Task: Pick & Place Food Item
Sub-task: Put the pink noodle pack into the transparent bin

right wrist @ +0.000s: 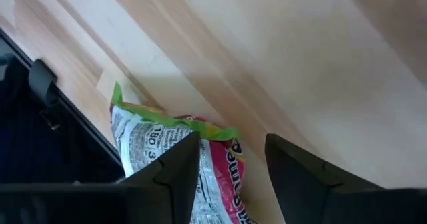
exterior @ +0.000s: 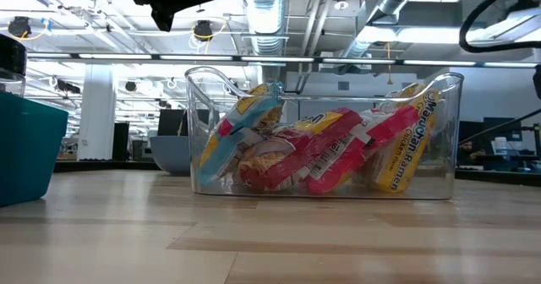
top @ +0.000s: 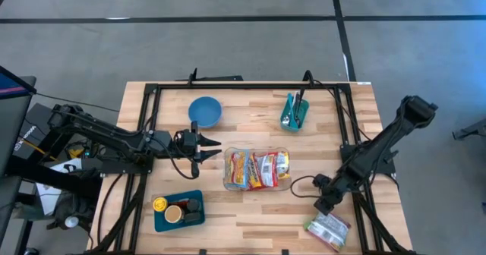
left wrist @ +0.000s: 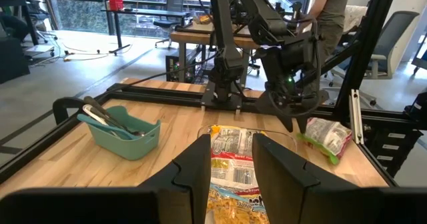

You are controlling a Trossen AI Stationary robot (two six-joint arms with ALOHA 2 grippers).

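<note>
A clear plastic container (top: pixel 256 169) (exterior: pixel 325 136) in the middle of the table holds several red and yellow ramen packets. A green-edged food packet (top: pixel 328 230) (right wrist: pixel 167 154) (left wrist: pixel 327 136) lies flat on the table near the near right corner. My right gripper (top: pixel 323 204) (right wrist: pixel 230 177) slants down over the packet's end that faces the container, open, a finger on either side, and no touch shows. My left gripper (top: pixel 206 147) (left wrist: pixel 230 171) points level at the container from the left, open and empty.
A blue bowl (top: pixel 204 111) and a teal bin of utensils (top: pixel 295 112) stand at the back. A teal tray (top: pixel 178 209) with small items sits at the near left. A black frame rail (top: pixel 349 126) runs along the table edges. A person (left wrist: pixel 330 17) stands beyond the table.
</note>
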